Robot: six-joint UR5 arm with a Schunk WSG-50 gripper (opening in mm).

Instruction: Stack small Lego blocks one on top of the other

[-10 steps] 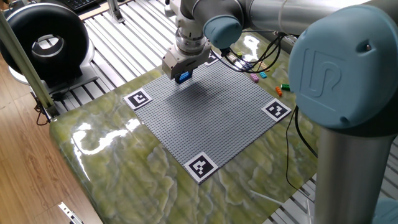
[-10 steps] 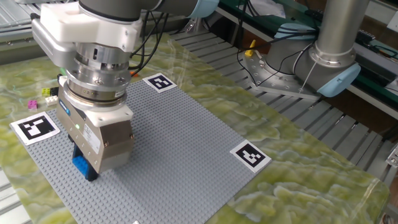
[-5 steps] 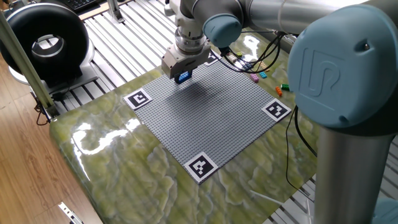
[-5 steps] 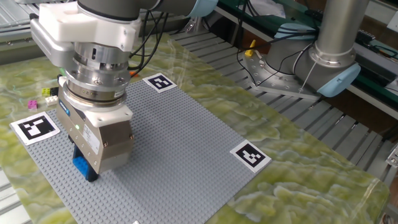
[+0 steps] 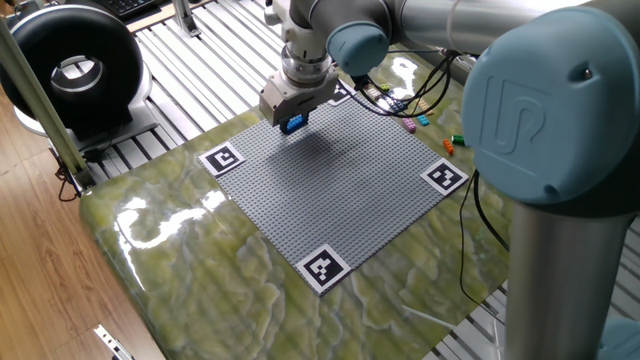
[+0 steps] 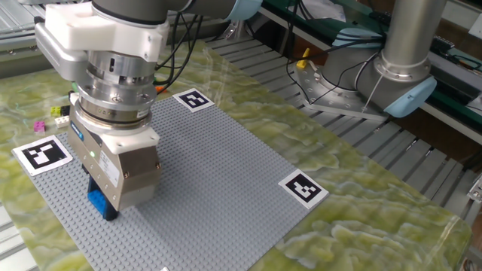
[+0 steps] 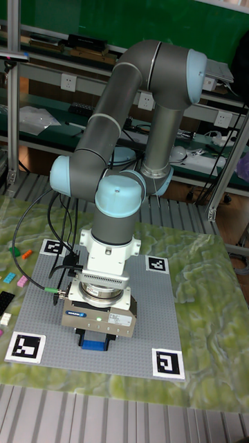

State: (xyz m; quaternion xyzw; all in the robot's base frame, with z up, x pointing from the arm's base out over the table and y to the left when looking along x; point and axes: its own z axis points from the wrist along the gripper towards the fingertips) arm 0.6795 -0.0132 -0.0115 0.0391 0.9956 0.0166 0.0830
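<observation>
The boxy grey metal two-finger gripper (image 6: 102,208) sits low over the large grey studded plastic baseplate (image 6: 218,181), fingers pinched onto a small blue studded Lego brick (image 6: 99,201) near the plate's edge. A tiny blue label on the gripper body is too small to read. Square black-and-white marker tags (image 6: 304,187) sit at the plate's corners, and loose small coloured plastic bricks (image 7: 12,278) lie on the glossy green marbled tabletop (image 5: 200,270).
</observation>
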